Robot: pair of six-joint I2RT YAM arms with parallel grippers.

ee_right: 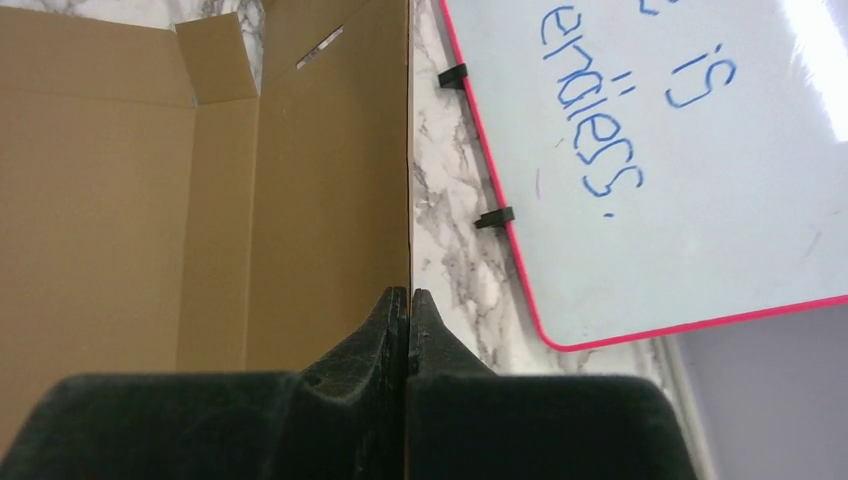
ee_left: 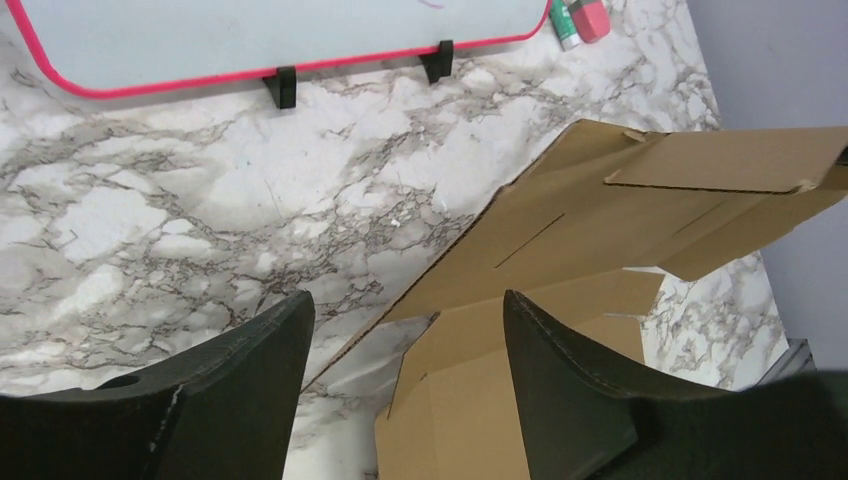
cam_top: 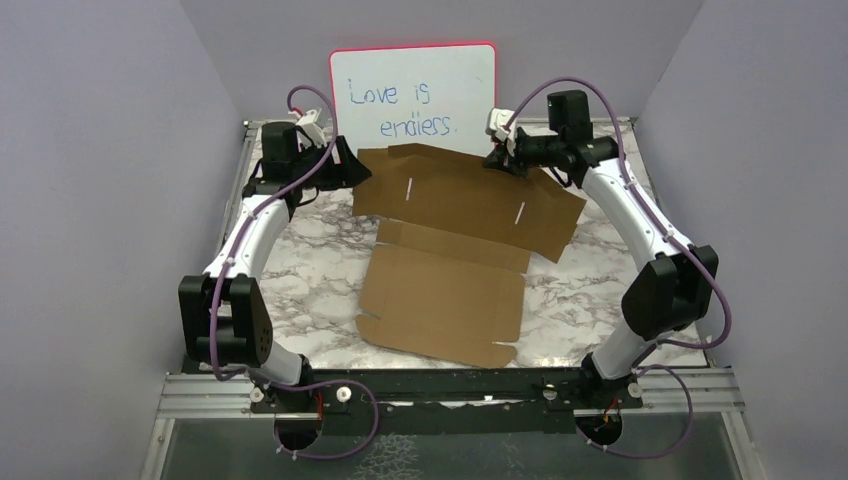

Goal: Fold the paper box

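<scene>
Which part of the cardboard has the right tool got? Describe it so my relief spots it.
Find the pink-framed whiteboard at the back of the marble table. Just before it lies the brown cardboard sheet, its far panel lifted. The right tool is shut on that panel's far edge, near its right end; only this panel has two slits.

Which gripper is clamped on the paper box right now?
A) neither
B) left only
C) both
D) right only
D: in the right wrist view the right gripper is pinched shut on an edge of the paper box, while the left gripper stands open above the table with nothing gripped between its fingers.
</scene>
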